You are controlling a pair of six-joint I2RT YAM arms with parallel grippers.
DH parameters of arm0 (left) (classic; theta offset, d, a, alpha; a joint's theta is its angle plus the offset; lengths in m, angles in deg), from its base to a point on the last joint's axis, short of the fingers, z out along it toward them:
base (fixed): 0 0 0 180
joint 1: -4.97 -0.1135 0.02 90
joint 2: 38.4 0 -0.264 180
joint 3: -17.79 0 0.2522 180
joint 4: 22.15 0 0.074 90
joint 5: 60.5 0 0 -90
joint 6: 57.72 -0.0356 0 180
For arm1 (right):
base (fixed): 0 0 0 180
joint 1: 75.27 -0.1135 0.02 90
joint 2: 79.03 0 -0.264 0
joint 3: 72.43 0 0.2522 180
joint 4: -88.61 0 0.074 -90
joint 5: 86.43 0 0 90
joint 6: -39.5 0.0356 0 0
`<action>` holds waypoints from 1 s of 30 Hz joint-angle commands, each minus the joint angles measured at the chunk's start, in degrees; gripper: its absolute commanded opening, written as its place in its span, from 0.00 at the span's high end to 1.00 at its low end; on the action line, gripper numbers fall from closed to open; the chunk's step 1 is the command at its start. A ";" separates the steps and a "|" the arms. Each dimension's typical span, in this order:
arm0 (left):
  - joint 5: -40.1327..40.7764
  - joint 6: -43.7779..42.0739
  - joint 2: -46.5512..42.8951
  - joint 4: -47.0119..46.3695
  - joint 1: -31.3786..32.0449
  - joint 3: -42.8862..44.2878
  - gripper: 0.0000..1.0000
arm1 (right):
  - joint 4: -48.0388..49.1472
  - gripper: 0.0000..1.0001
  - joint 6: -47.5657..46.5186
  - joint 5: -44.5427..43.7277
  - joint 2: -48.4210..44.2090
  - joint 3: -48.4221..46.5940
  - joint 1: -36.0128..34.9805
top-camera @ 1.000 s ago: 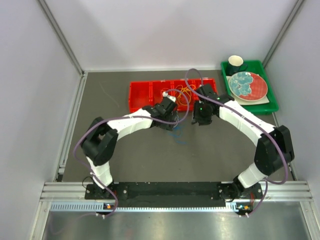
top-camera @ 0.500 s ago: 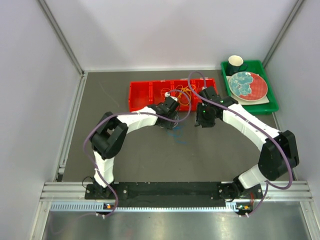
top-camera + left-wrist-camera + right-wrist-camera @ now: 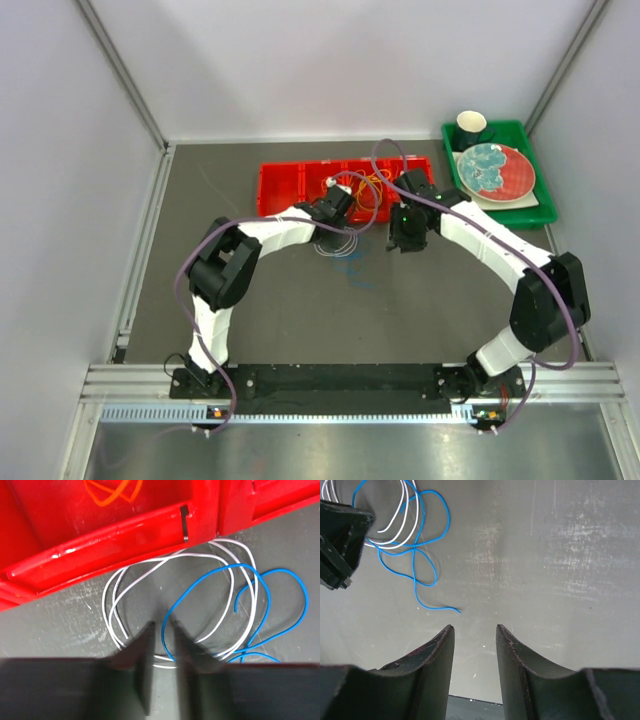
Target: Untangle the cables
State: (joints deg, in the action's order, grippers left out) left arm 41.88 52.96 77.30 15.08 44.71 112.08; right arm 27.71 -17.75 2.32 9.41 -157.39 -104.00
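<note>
Now left gripper [image 3: 163,627] has nearly closed around blue cable [image 3: 226,566]; right gripper [image 3: 475,627] stays open.

Found the white cable [image 3: 107,602] flat on the grey bench [image 3: 60,625] in a few loose, overlapping loops, its far curve just beside the near wall of the red tray [image 3: 100,545]. Saw the blue cable [image 3: 225,566] sprawled across those white loops in open curves, one strand running in between the fingers of the left claw [image 3: 164,650]. Spotted an orange cable [image 3: 107,492] looped inside a tray compartment, apart from the other two.
</note>
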 commanded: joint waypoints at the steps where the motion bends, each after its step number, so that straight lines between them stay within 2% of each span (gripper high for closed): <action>1: -1.04 -0.74 0.67 -0.71 -0.55 1.91 0.93 | 0.64 0.61 -0.67 0.90 1.82 -4.03 0.17; 2: -0.87 -0.56 0.49 -0.09 -0.55 2.52 1.00 | 0.64 0.61 -0.67 1.08 2.60 -4.38 0.17; 7: -1.04 0.49 -6.70 4.56 -0.55 5.51 1.00 | 1.08 0.62 -0.32 0.99 3.93 -5.26 0.17; 13: -1.31 1.46 -15.76 11.60 -0.55 15.16 1.00 | 2.57 0.62 1.43 3.19 5.60 -5.88 0.25; 18: 2.99 -2.31 -22.44 14.32 -0.90 23.51 1.00 | 3.54 0.62 3.02 5.38 7.27 -7.28 0.34; 22: 3.00 -4.25 -24.90 14.69 -1.51 32.65 1.00 | 3.98 0.63 3.63 5.91 7.88 -7.73 0.34; 30: 5.36 -6.62 -28.86 11.87 -1.60 38.29 1.00 | 4.24 0.63 4.60 6.35 7.01 -6.85 0.34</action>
State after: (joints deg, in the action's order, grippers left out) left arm 44.90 49.03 49.33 28.08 43.16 148.67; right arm 30.09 -14.23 8.11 17.46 -162.37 -103.96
